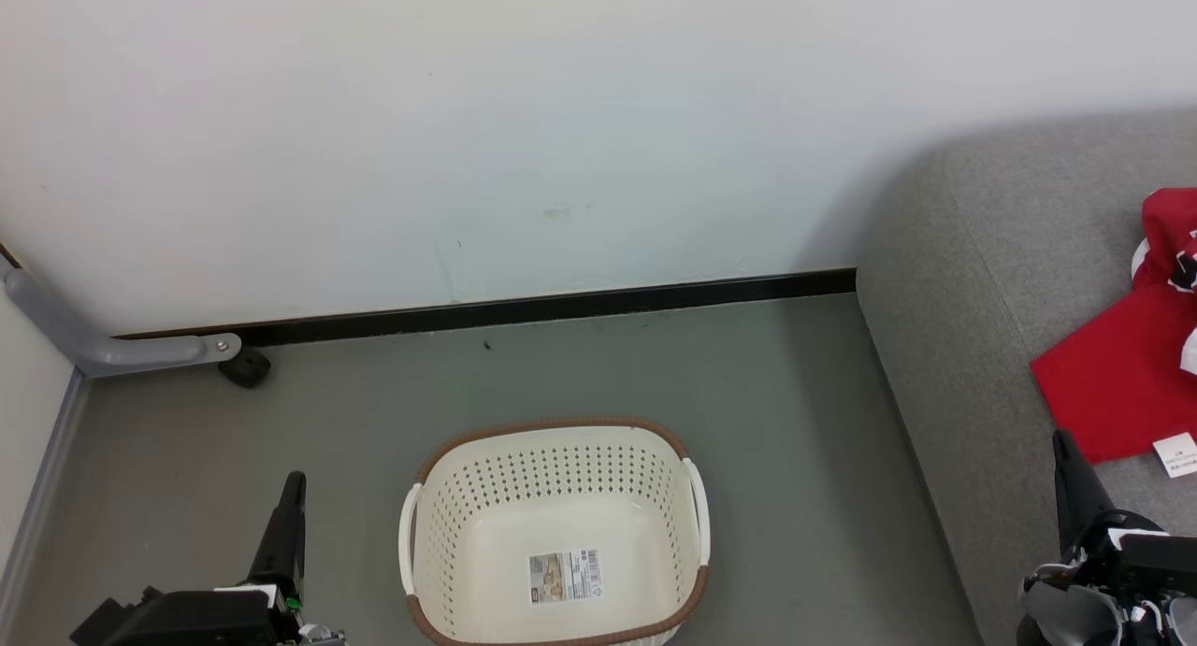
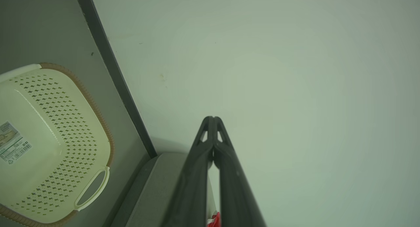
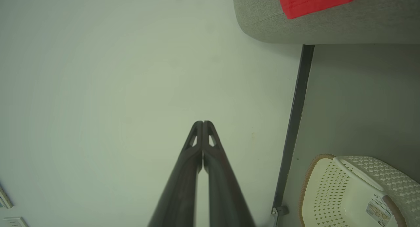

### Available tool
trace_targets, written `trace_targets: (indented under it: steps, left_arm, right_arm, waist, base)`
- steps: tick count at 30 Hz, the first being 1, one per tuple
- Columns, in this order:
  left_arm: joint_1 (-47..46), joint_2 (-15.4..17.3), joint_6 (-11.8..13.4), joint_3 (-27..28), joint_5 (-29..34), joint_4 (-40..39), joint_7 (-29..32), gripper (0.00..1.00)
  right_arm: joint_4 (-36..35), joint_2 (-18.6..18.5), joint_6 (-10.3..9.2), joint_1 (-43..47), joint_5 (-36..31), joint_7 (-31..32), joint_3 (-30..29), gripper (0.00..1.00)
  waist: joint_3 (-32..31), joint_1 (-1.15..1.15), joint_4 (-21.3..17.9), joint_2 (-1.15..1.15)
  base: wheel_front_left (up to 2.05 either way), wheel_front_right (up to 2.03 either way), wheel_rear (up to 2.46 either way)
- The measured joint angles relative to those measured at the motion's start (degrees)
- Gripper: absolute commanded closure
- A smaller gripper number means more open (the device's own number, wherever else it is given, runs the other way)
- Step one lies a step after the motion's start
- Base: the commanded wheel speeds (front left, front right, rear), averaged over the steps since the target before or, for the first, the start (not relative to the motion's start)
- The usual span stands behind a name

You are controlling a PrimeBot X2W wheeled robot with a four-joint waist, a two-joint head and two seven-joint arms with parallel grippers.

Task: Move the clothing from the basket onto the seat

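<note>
The basket (image 1: 552, 482) is standing upright on the grey floor (image 1: 767, 412), a little out from the dark skirting (image 1: 561, 306) at the foot of the pale wall (image 1: 468, 113), and its bottom is showing bare around a label sticker (image 1: 565, 576). The clothing (image 1: 1117, 384) is lying on the seat (image 1: 973, 347), one corner close to the seat's rounded edge that faces the basket, with a small white tag (image 1: 1176, 454) lying at the hem nearest the robot. The head view is showing all of this at once, but it is giving just one dark finger of each gripper, low in its two bottom corners, so their state is not readable there. The wrist views are settling it: the left gripper (image 2: 213, 118) is holding its two fingers pressed together at the tips with nothing between them, pointing at the wall, and the right gripper (image 3: 203, 123) is doing the same. The left wrist view is also catching the basket's perforated side and white handle at its left edge, and a sliver of red low between the fingers. The right wrist view is showing a red corner of the clothing reaching close to the seat's front edge, which the head view is also showing. A grey bracket with a black caster (image 1: 245, 366) is sitting by the skirting at the floor's far left.
</note>
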Motion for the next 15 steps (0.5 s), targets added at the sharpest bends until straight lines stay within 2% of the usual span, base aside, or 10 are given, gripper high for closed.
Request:
trace_targets:
  steps: [15]
  left_arm:
    - [0.0, 0.0, 0.0, 0.0, 0.0, 0.0, 0.0, 1.0]
  right_arm:
    - [0.0, 0.0, 0.0, 0.0, 0.0, 0.0, 0.0, 1.0]
  waist:
    - [0.0, 0.0, 0.0, 0.0]
  base:
    - [0.0, 0.0, 0.0]
